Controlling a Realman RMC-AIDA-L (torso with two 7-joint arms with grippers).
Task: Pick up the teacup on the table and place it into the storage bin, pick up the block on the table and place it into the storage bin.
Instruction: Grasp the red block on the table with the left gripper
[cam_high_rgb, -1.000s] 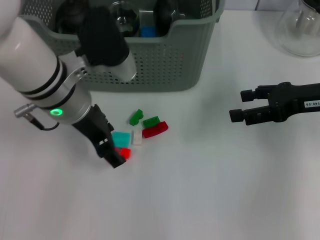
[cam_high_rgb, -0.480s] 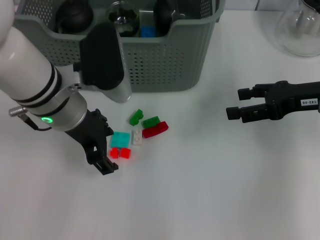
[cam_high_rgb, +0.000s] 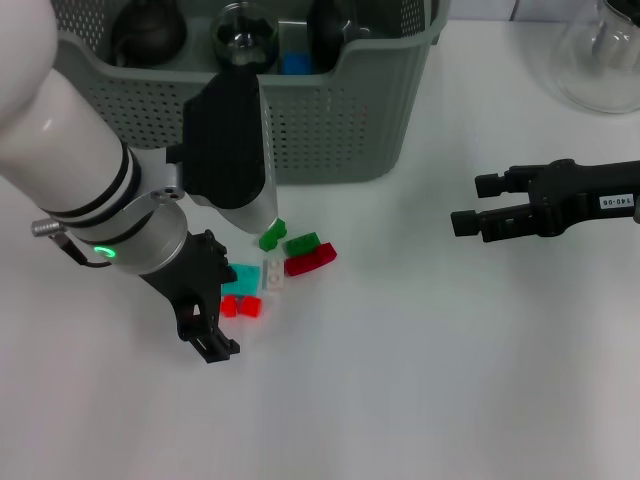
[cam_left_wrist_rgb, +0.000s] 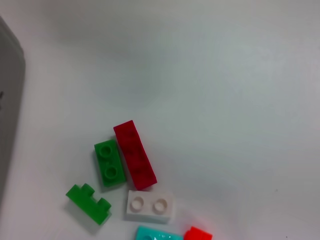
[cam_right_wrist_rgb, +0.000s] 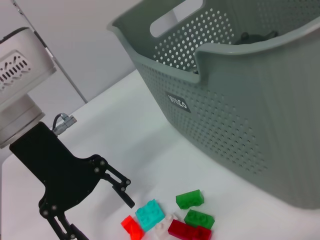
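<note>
Several small blocks lie in a cluster in front of the storage bin (cam_high_rgb: 330, 130): two green (cam_high_rgb: 271, 235) (cam_high_rgb: 301, 243), a dark red (cam_high_rgb: 311, 259), a white (cam_high_rgb: 273, 274), a teal (cam_high_rgb: 243, 277) and two bright red blocks (cam_high_rgb: 242, 306). My left gripper (cam_high_rgb: 215, 312) hangs low beside the bright red blocks, open, with nothing held. In the right wrist view the left gripper (cam_right_wrist_rgb: 102, 219) stands with its jaws apart, next to the red blocks (cam_right_wrist_rgb: 131, 226) and teal block (cam_right_wrist_rgb: 150, 214). My right gripper (cam_high_rgb: 472, 204) waits open at the right. No teacup shows on the table.
Dark rounded vessels (cam_high_rgb: 145, 30), a glass vessel (cam_high_rgb: 240, 25) and a blue block (cam_high_rgb: 296, 63) lie inside the bin. A clear glass flask (cam_high_rgb: 600, 55) stands at the back right. Bare white table spreads between the blocks and the right gripper.
My left gripper has drawn back off the bright red blocks and shifted slightly toward the table's front. The blocks lie about where they were. The right gripper has barely moved.
</note>
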